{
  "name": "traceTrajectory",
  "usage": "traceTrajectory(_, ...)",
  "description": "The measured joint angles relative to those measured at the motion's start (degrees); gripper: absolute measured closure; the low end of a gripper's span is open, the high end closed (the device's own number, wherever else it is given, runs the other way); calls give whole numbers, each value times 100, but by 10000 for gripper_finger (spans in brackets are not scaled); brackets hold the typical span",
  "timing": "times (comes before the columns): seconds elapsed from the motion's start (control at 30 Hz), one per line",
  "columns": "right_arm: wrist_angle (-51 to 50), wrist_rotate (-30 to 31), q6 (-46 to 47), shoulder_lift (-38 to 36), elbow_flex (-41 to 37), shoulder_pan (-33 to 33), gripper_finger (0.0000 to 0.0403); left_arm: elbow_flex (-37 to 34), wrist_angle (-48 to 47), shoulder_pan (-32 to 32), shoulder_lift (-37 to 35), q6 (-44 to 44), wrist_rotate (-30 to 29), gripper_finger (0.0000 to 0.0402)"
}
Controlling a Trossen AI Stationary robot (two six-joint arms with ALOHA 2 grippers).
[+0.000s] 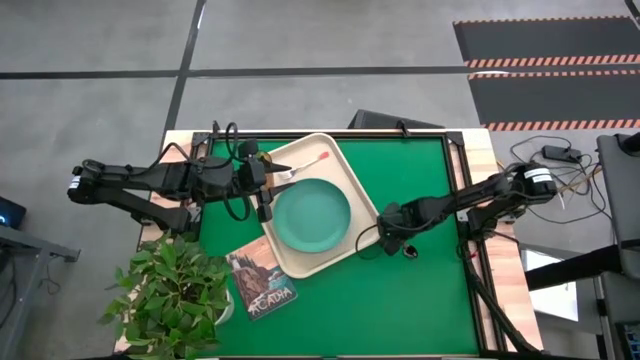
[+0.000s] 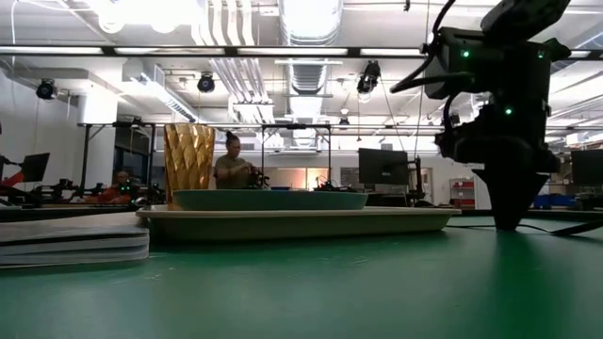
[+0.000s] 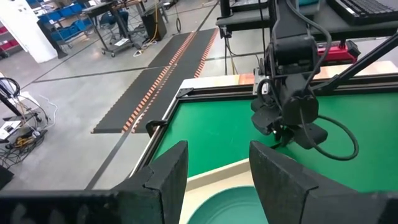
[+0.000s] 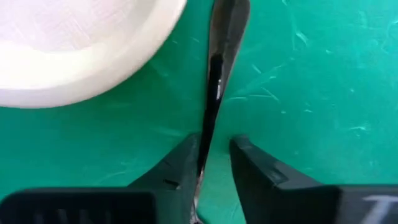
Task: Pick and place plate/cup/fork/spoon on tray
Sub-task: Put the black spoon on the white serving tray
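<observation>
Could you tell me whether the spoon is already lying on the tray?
No: in the right wrist view the spoon lies on the green table beside the tray, its handle between the fingers of the right gripper.

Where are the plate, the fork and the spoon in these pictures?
plate (image 1: pixel 312 216): high view, centre of its face.
fork (image 1: pixel 306 165): high view, pink handle, on the tray.
spoon (image 4: pixel 214 93): right wrist view, dark handle between the right gripper's fingers.

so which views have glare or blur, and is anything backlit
Low view: bright ceiling lights leave the right gripper a dark silhouette, and the near table is soft. Right wrist view: a bright glint runs along the spoon, and the tray corner looks washed out. High view: evenly lit, no strong glare.
</observation>
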Motion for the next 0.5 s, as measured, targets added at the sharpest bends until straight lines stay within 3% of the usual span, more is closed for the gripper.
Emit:
traceTrajectory(0.17,26,44,-5,74,-4,75,384,0,27,0,-1,-7,0,248)
traceTrajectory(0.5,-533,108,-53,-714,-55,69,391,-2,202,0,-3,-26,2,248)
